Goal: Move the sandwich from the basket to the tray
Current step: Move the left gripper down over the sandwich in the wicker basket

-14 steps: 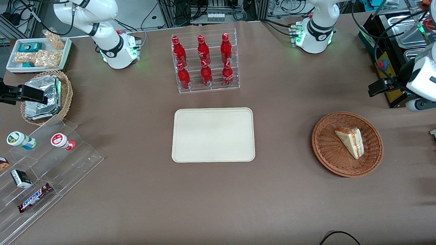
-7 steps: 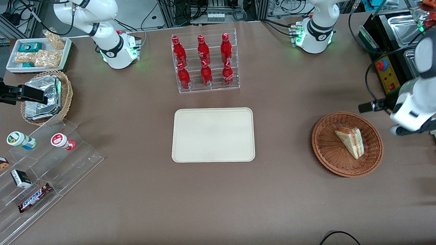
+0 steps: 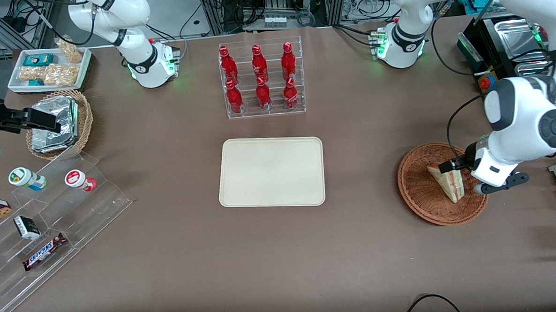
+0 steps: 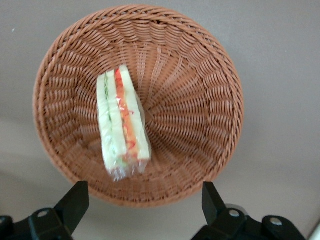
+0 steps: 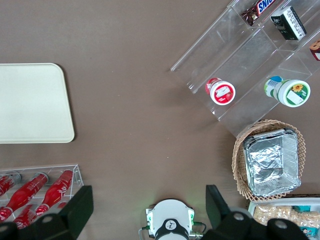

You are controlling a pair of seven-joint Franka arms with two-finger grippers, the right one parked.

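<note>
Left wrist view, pincer (image 4: 142,200) spread wide above basket (image 4: 200,100)

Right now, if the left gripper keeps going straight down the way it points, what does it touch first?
Probably the sandwich, not the basket's rim: the open gripper hangs above the sandwich, though depth is unclear.

My gripper (image 4: 142,197) came in from the right edge of the front view, where it had hung near the black box, and dropped over the basket (image 3: 420,192). It ended above the sandwich (image 3: 448,183) (fingers (image 4: 75,202) spread wide), my arm covering the basket's right rim.
</note>
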